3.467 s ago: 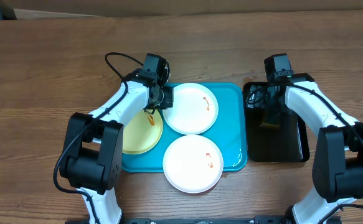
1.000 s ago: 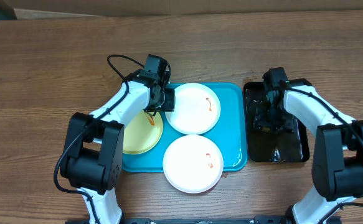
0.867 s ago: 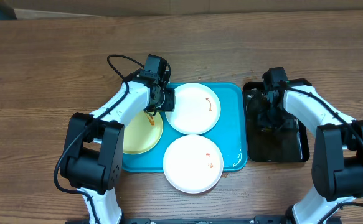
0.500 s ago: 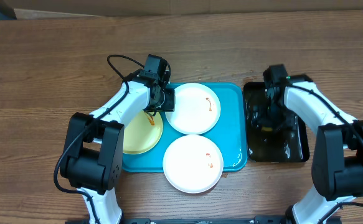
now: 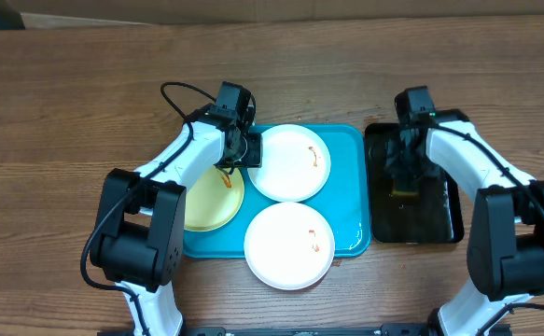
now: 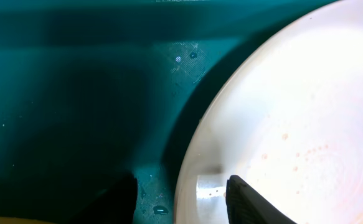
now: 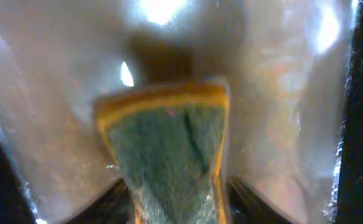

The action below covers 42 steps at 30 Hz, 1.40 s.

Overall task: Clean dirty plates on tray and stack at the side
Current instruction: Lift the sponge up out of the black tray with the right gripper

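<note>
**Sponge in hand, no plate wiped yet**

The step is fetching the cleaner. The right pincer (image 5: 404,177) grips a yellow-and-green rectangular sponge (image 7: 169,143) over the small black rectangular tray (image 5: 444,219). The sponge's long axis runs out along the fingers, green face toward the wrist camera. Next it must cross to the large turquoise plastic tray (image 5: 351,187), whose long side runs left to right on the wooden surface (image 5: 66,112). Three round plates lie there, flat and face up: the far white plate (image 5: 290,163), the near white plate (image 5: 288,245) and the pale yellow-green plate (image 5: 206,201). The left pincer (image 6: 181,194) straddles the far white plate's rim; whether it pinches, I cannot tell.
</note>
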Motion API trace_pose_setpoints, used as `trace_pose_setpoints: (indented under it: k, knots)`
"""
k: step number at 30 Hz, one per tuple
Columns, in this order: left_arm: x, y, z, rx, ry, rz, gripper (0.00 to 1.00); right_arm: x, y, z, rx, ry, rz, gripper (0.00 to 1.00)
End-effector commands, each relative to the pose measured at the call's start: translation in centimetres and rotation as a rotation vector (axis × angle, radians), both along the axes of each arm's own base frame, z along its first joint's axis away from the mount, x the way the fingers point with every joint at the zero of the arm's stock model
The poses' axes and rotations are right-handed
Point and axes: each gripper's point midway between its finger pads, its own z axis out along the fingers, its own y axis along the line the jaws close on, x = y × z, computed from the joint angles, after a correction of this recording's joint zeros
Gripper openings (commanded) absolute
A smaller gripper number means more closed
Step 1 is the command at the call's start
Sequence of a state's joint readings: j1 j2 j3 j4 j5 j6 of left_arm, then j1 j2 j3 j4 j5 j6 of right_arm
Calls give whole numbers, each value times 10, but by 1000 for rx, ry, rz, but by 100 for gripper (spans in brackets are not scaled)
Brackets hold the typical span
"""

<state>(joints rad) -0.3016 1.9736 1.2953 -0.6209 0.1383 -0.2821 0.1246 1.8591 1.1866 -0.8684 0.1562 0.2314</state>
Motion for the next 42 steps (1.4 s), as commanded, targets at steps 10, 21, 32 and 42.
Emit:
trace_pose_setpoints:
  k: [10, 21, 32, 42]
  knots:
    - [3, -3, 1, -10, -3, -8, 49, 16, -5, 1, -25, -71, -6, 89]
    - [3, -3, 1, -10, -3, -8, 50, 29, -6, 3, -33, -124, -10, 18]
    - [3, -3, 1, -9, -2, -8, 49, 13, -7, 1, -34, -57, -11, 82]
    - [3, -3, 1, -11, -2, -8, 22, 6, -1, -1, 4, -30, -9, 40]
